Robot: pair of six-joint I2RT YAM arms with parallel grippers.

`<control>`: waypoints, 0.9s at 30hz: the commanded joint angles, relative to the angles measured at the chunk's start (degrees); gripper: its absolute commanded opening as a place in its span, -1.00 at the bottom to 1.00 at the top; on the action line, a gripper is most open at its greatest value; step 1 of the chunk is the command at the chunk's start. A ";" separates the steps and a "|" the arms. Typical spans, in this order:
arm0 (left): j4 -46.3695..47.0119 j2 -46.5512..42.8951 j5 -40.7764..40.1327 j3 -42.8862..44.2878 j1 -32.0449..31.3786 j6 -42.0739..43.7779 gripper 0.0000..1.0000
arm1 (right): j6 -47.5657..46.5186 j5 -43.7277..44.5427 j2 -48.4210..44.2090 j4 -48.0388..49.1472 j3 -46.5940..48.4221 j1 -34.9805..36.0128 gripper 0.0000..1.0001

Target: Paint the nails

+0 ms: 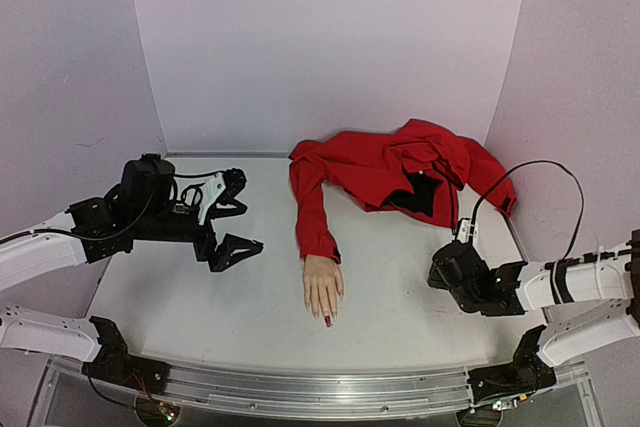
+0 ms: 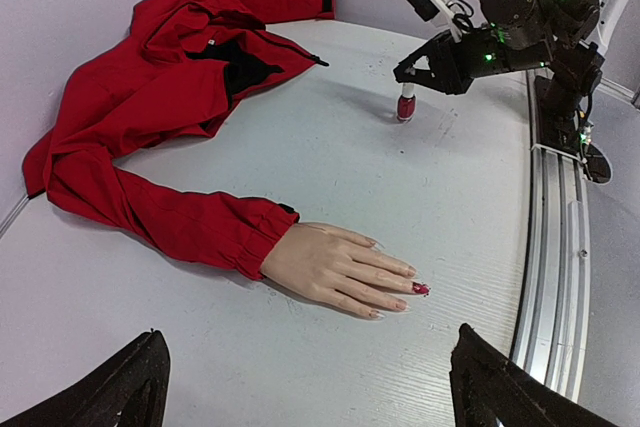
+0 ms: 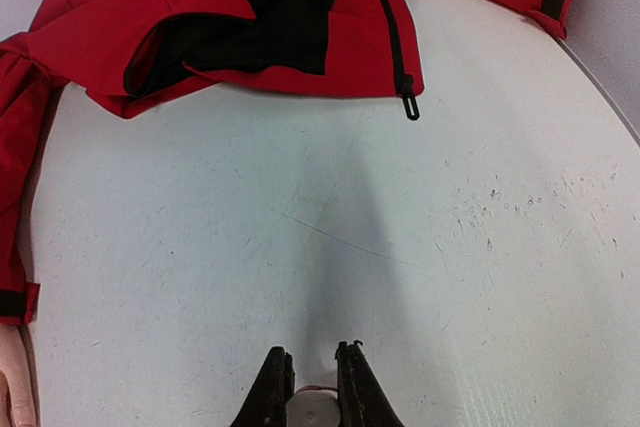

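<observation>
nails lie at the tips of the mannequin hand, palm down near the middle of the desk, its red sleeve running back to the crumpled jacket. one nail is dark red, the others look bare.

likely trouble: the polish bottle stands well apart to the right with nothing bracing its base, so a twist or pull on the white cap could tip or drag it. a loaded brush carried across could drip on the desk or sleeve. the nails are tiny, and the hand is unpinned, so a stroke may smear skin or nudge it.

right fingers are pinched narrow on the white cap. left fingers are spread wide, holding and touching nothing, near the hand's left.
</observation>
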 commanded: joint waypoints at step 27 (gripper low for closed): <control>1.43 -0.76 0.43 2.73 0.12 0.02 0.98 | -0.32 0.96 -3.98 -2.97 1.17 -0.37 0.17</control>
